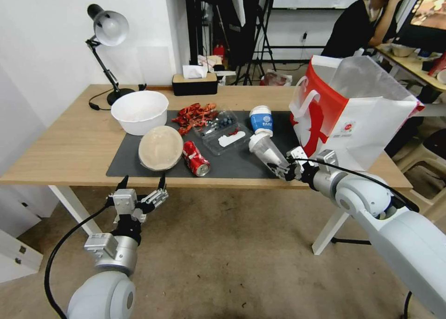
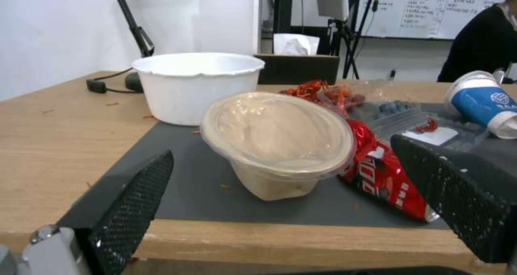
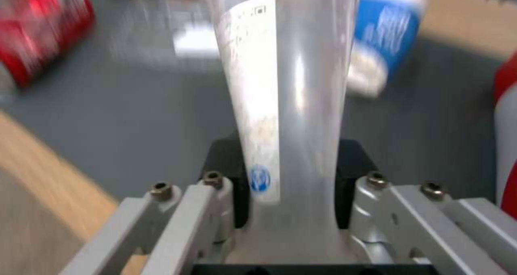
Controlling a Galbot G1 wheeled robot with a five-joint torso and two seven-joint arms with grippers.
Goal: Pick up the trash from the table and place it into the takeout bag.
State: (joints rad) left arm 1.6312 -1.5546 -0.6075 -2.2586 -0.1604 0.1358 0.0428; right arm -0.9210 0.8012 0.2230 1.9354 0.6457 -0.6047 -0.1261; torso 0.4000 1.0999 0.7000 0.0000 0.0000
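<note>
The head view takes in the whole surface (image 1: 69, 147) with its dark grey mat (image 1: 232, 163), and on it the takeout bag (image 1: 357, 119) standing upright at the right end, its mouth open and its red side panel turned toward the mat. The right claw (image 1: 282, 169) sits at the front edge of the surface just beside the bag and pinches the narrow base of the clear plastic cup (image 1: 265, 150), which lies tilted, its lidded end touching or nearly touching the blue-white paper cup (image 1: 261, 119) behind it. The right wrist view adds what the head view cannot: the cup's (image 3: 291, 85) base wedged between the two black pads, a white label running down its wall, and the paper cup (image 3: 385, 36) blurred close behind. The left claw (image 1: 141, 189) hangs off the front edge of the surface, spread wide and holding nothing. From the left wrist view its two fingers (image 2: 135, 198) frame a beige lidded bowl (image 2: 277, 143) standing slightly tilted on its base near the mat's front edge, with the crushed red soda can (image 2: 385, 178) touching it on one side and a white bowl (image 2: 196, 85) upright behind it.
</note>
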